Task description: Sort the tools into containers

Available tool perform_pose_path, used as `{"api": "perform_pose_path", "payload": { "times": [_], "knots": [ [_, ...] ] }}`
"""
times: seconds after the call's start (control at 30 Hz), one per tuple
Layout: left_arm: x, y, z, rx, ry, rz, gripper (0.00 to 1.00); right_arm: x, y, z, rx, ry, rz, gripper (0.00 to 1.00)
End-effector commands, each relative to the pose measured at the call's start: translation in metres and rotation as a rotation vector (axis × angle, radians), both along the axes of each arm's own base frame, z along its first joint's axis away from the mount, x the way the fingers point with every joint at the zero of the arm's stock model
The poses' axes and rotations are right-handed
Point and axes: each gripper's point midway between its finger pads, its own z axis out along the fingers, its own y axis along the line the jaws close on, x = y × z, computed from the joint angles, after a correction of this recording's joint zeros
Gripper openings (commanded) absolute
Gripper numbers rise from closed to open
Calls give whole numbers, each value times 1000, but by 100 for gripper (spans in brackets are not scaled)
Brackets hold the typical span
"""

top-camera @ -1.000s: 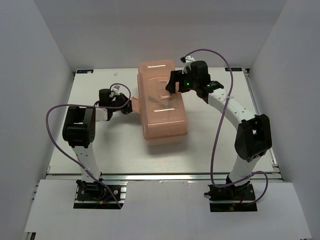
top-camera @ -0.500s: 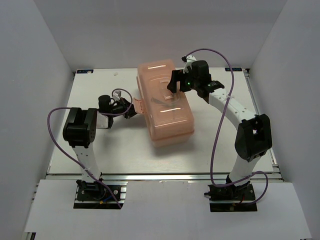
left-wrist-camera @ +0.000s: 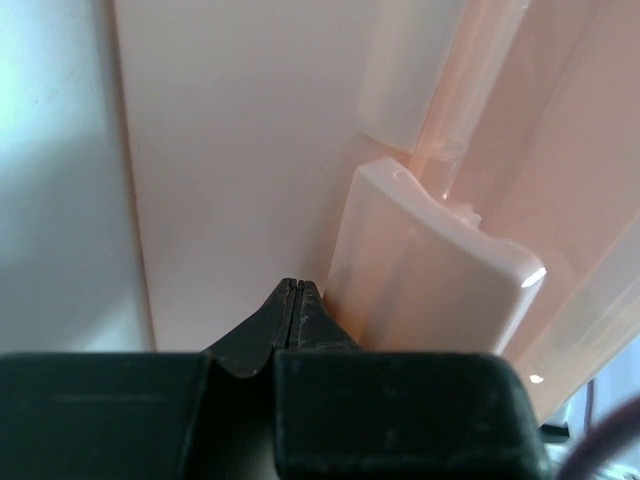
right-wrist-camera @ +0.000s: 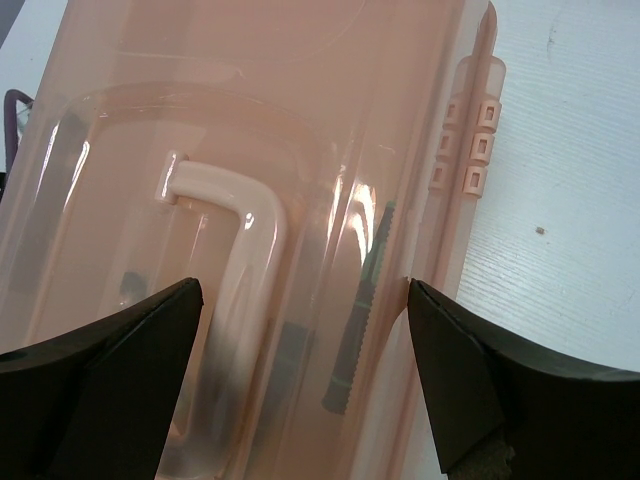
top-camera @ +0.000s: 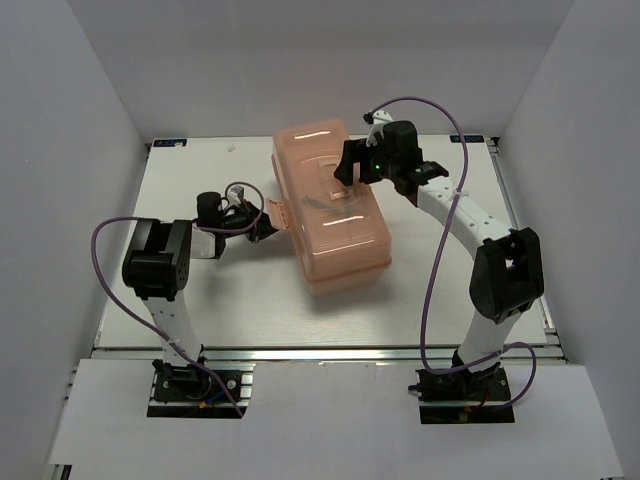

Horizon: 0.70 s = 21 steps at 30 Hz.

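Toward the far edge of the worktop [top-camera: 200, 300], the closed toolbox [top-camera: 330, 225] holds a green-handled screwdriver [right-wrist-camera: 360, 330], so only latching seems left: left tool [left-wrist-camera: 296, 295] pressed together beside the latch [left-wrist-camera: 420, 270], right tool [right-wrist-camera: 300, 300] spread above the lid [right-wrist-camera: 200, 100]

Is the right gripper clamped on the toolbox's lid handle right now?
No: the right gripper is wide open over the toolbox, its fingers far apart on either side of the lid handle.

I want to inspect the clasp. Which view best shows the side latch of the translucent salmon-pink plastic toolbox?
Left wrist: the pale pink latch flap sits large and close up. Top external shows it only as a small tab on the left side of the toolbox. Right wrist shows the lid and handle, not the latch.
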Motion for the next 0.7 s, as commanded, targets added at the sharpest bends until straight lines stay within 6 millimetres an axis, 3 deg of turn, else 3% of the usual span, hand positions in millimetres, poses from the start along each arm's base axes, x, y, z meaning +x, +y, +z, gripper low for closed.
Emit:
{"api": "perform_pose_path", "payload": {
  "times": [0.0,0.03,0.3,0.67],
  "knots": [
    [0,-6,76,52,-243,-62,3,-15,17,-24,-22,50,77,87],
    [3,-4,72,102,-171,-54,3,-16,18,-25,-23,52,76,87],
    [16,12,87,333,-169,41,0,-14,18,-27,-25,54,73,87],
    [-5,1,83,354,-89,3,0,-13,17,-28,-33,50,69,87]
  ]
}}
